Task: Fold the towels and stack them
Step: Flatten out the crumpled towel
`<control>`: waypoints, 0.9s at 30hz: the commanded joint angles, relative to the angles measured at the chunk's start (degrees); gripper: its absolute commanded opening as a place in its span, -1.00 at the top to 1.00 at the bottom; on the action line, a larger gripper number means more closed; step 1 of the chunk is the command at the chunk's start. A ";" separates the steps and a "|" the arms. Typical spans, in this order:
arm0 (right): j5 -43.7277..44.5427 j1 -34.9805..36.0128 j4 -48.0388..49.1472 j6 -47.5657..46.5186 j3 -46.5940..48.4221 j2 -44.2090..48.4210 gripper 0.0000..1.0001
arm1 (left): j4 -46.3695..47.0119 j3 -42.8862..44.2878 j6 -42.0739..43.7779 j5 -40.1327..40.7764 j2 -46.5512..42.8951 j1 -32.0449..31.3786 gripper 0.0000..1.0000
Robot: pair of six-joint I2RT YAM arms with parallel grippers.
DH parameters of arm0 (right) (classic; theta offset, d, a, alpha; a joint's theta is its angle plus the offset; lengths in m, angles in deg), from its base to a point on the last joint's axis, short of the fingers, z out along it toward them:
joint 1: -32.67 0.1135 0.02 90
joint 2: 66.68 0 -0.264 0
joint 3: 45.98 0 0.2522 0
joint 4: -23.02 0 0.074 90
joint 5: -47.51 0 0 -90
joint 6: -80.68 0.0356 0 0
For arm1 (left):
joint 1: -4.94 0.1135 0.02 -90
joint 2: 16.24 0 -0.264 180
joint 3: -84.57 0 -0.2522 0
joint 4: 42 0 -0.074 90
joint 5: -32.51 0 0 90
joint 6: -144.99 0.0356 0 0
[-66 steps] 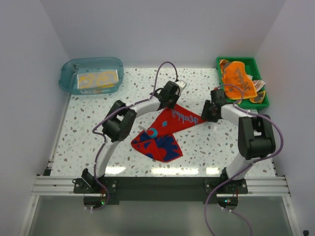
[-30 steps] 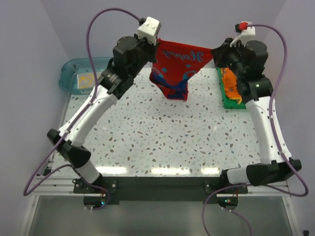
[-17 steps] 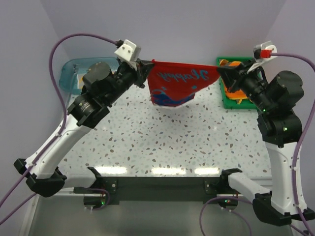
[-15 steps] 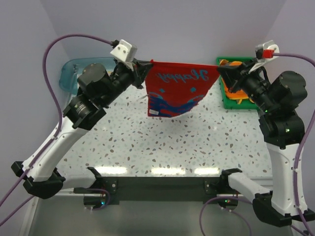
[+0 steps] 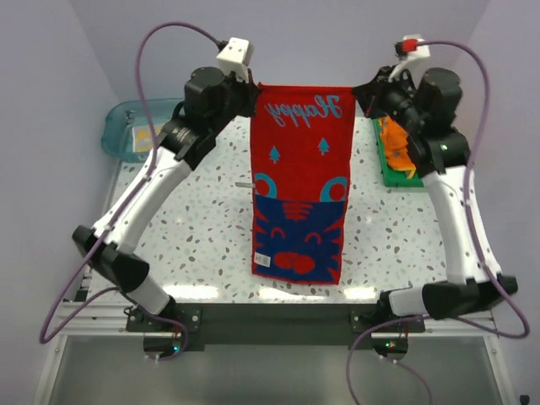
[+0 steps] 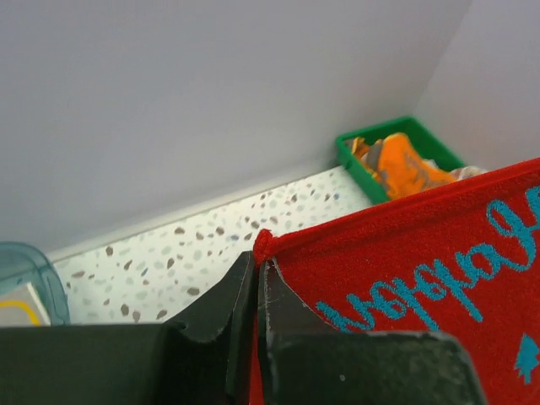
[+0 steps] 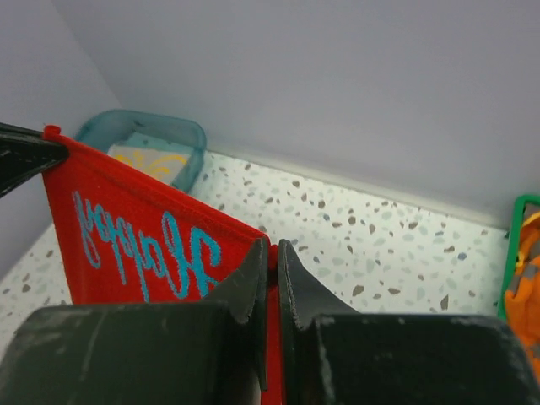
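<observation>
The speckled bench (image 5: 194, 228) carries nothing at its middle. Above it hangs the red towel (image 5: 299, 202), lifted off the surface. Its lettered short edge is stretched level toward the far edge. Its long axis drops from there toward the near edge, with the blue-printed end lowest.

The left gripper (image 5: 251, 91) is clamped on the towel's left top corner and the right gripper (image 5: 361, 91) on the right one. Neither arm is nearer, so laying the towel flat likely needs both to lower together.

At the far left corner, the clear blue tub (image 5: 118, 135) holds a cream and yellow cloth (image 7: 156, 160). At the far right corner, the green tray (image 5: 398, 180) holds a crumpled orange towel (image 6: 403, 164).
</observation>
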 commanded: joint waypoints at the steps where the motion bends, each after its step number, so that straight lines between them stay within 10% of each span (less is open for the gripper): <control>1: 8.64 -1.46 5.56 -0.05 -2.84 -7.68 1.00 | 1.26 -1.12 -1.23 2.68 7.85 7.83 1.00; 13: 5.58 -1.11 11.99 -2.07 4.36 -35.56 1.00 | 7.33 10.13 -0.70 -6.91 34.95 15.67 1.00; 27: 6.53 3.02 3.11 5.12 -16.72 -23.53 1.00 | 9.26 -20.42 -7.64 -17.79 17.92 16.11 1.00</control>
